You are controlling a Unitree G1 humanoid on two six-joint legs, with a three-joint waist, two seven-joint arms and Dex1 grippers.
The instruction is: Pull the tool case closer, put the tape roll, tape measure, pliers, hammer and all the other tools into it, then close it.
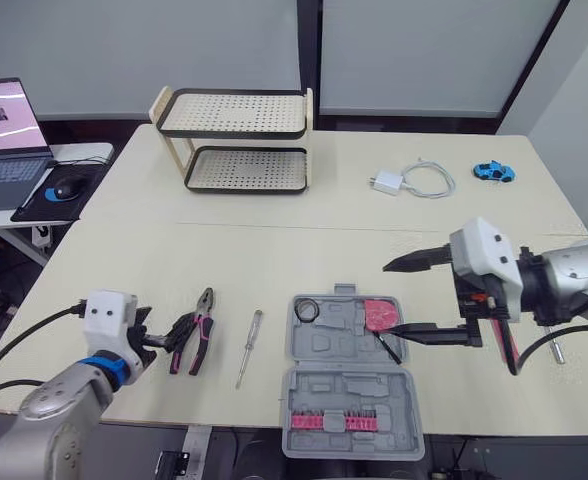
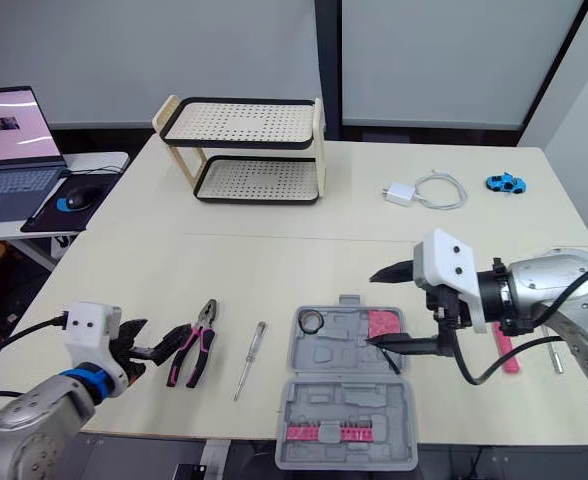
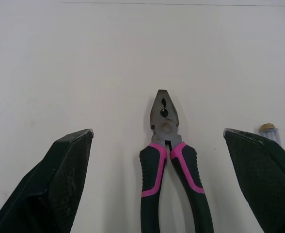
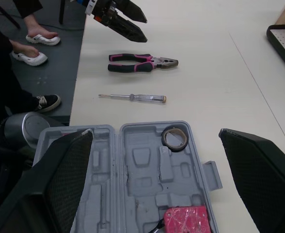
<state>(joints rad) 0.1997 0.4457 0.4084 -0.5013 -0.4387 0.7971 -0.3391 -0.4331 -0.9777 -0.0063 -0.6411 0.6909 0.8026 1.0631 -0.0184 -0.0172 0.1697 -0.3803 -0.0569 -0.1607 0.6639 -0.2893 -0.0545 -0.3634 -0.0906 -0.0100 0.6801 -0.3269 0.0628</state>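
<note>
The grey tool case [image 1: 349, 385] lies open at the table's front edge. In it sit a tape roll [image 1: 307, 310] and a pink tape measure [image 1: 379, 314]. My right gripper [image 1: 389, 298] hovers open over the case's right side, above the tape measure [image 4: 186, 219]. Black-and-pink pliers [image 1: 196, 343] lie left of the case, with a screwdriver [image 1: 248, 348] between the two. My left gripper [image 1: 159, 330] is open above the pliers' handles [image 3: 167, 160], in line with them. A pink-handled tool [image 1: 509, 345] lies partly hidden behind my right arm.
A two-tier perforated rack [image 1: 239, 140] stands at the back. A white charger with cable [image 1: 414, 180] and a blue toy car [image 1: 494, 171] lie at the back right. A laptop [image 1: 4, 130] sits on a side desk to the left. A person's feet [image 4: 33, 39] are beside the table.
</note>
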